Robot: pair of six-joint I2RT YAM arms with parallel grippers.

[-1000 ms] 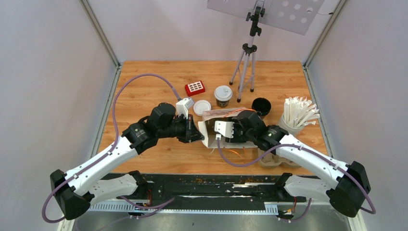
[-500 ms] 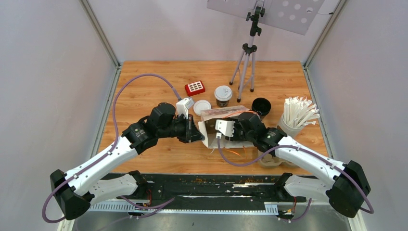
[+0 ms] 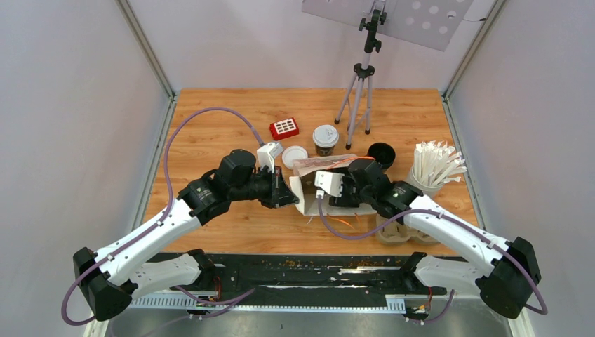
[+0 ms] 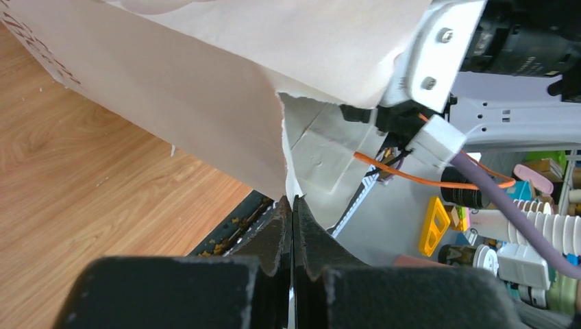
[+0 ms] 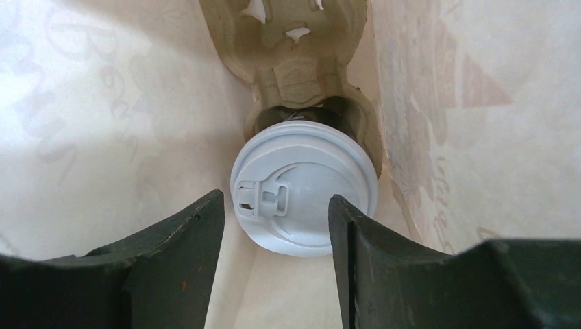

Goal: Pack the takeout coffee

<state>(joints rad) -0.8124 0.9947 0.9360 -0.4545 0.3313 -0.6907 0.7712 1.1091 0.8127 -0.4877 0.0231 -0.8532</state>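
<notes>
Right gripper (image 5: 275, 205): I found it inside the bag (image 5: 103, 123), fingers spread and holding nothing. The cup (image 5: 305, 199) lay straight ahead, just past the fingertips. Its lid faced the wrist camera squarely, so I judged its long axis to run along the fingers' own line. The right finger overlapped the lid's rim in that view; I could not tell whether it touched. The cup sat in a pocket of the tray (image 5: 301, 41), which reached further along the bag floor with its next pocket unfilled.

Left gripper (image 4: 292, 205): pressed together on the bag's torn mouth edge, holding it open.

Beyond the bag, on the table, a second cup (image 3: 325, 137) stood lidded, with a loose lid (image 3: 295, 156) just beside it and an open cup (image 3: 381, 153) near the bag's far corner.

Finding: withdrawal would need to run straight back along the cup's axis. The right arm was free and nearer the second cup.
</notes>
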